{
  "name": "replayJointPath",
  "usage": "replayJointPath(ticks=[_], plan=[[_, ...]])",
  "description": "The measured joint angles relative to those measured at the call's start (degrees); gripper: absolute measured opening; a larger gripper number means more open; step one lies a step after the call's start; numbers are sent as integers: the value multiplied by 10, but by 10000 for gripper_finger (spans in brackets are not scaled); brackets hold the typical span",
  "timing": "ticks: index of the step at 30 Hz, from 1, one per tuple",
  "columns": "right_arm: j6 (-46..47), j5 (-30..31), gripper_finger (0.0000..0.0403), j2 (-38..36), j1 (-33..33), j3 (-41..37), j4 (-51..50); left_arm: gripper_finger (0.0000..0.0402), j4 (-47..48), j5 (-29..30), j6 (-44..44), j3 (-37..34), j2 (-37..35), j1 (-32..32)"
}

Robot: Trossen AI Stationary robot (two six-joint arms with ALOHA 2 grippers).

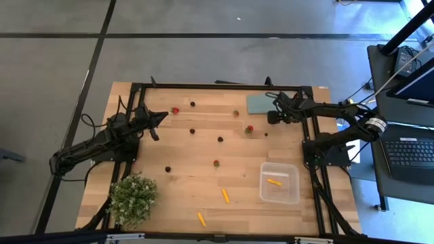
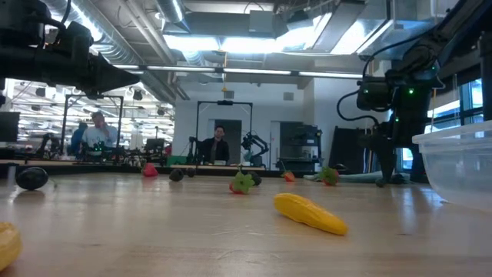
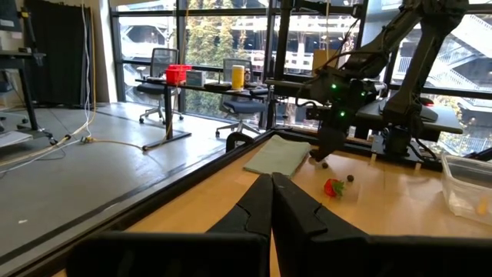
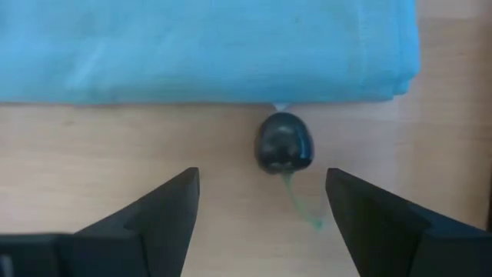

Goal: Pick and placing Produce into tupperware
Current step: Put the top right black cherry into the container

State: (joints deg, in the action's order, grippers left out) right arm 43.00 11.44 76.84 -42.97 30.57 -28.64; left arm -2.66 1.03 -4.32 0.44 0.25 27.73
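Note:
The produce lies scattered on the wooden table (image 1: 203, 183): red pieces (image 1: 175, 110) (image 1: 249, 129), dark round ones (image 1: 192, 131) (image 1: 220, 139), and orange sticks (image 1: 225, 196) (image 2: 310, 213). The clear tupperware (image 1: 279, 181) stands near the right front and holds one orange stick (image 1: 274, 181). My right gripper (image 4: 261, 192) is open and points down over a dark round piece with a green stem (image 4: 284, 142). That piece lies against the edge of the teal slab (image 4: 207, 46), and the fingers stand on either side without touching it. My left gripper (image 1: 157, 120) is shut and hovers at the table's left.
The teal slab (image 1: 261, 104) lies flat at the far right of the table. A bushy green plant (image 1: 133, 196) stands at the near left corner. A red piece (image 3: 334, 187) lies between the two arms. People sit in the room beyond the table (image 2: 219, 142).

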Motion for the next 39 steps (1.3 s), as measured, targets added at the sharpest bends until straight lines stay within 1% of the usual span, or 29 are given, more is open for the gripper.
replayJointPath(ticks=[5, 8, 20, 24, 32, 37, 39], plan=[[0, -7, 283, 0, -7, 0, 0, 0, 0, 0, 0, 0, 0, 0], [-2, -11, 268, 0, -8, 0, -1, 0, 0, 0, 0, 0, 0, 0], [-17, -12, 159, 0, -8, 0, -5, 0, 0, 0, 0, 0, 0, 0], [-17, -23, 126, 0, -8, 0, -7, 0, 0, 0, 0, 0, 0, 0], [-18, -23, 64, 0, -8, 0, -21, 0, 0, 0, 0, 0, 0, 0], [-28, -23, 17, 0, -8, 0, -24, 0, 0, 0, 0, 0, 0, 0], [-30, -23, 8, 0, -8, 0, -24, 0, 0, 0, 0, 0, 0, 0]])
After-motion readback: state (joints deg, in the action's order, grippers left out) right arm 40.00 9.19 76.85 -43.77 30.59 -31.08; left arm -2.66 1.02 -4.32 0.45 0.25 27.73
